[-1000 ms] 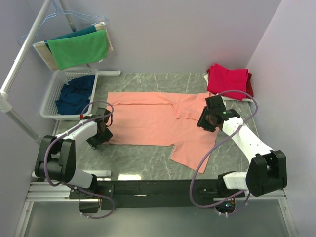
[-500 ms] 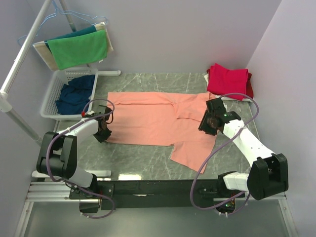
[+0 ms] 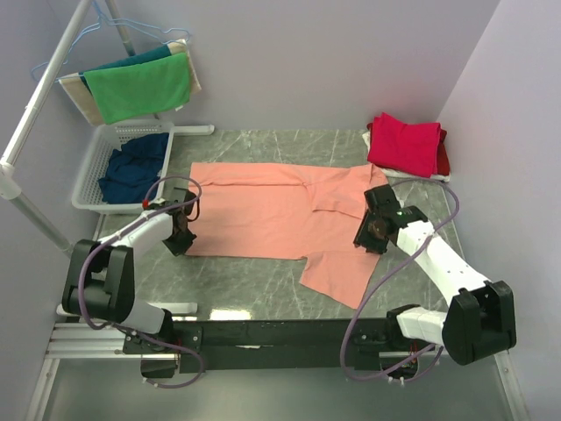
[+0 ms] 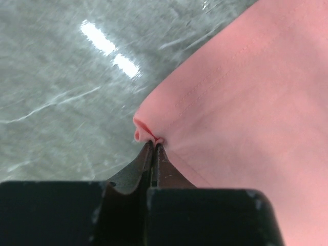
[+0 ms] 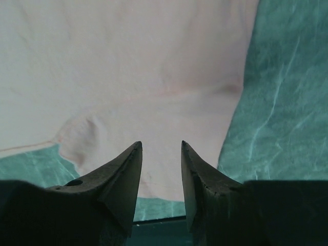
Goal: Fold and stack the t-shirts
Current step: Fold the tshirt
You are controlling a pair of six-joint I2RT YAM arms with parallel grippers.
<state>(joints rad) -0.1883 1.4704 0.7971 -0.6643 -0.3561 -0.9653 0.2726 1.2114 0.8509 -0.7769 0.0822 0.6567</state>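
1. The grey-green marbled bench point(image 3: 254, 282) is sitting between pale lilac walls point(image 3: 307, 61), and the two arm bases are showing at its near edge.
2. The salmon-orange t-shirt point(image 3: 263, 210) is lying spread flat across the middle of the bench. One flap is reaching toward the near edge on the right side.
3. The left tool point(image 3: 181, 235) is pinching the near-left corner of the salmon-orange t-shirt. In the left wrist view its tips point(image 4: 154, 147) are pressing together on a small bunched fold of the hem, with bare bench just beside it.
4. The right tool point(image 3: 372, 230) is hovering over the right part of the same shirt. In the right wrist view its fingers point(image 5: 160, 146) are standing a narrow way apart with nothing between them and cloth lying below. They are not touching it.
5. A folded crimson-pink t-shirt point(image 3: 403, 143) is resting at the far right corner, right beside the spread shirt. A red t-shirt point(image 3: 444, 158) is peeking out beneath it.
6. A navy t-shirt point(image 3: 131, 167) is lying crumpled in a white basket point(image 3: 86, 180) at the far left.
7. A green cloth point(image 3: 140, 88) is hanging on a rail point(image 3: 44, 83) above the basket.
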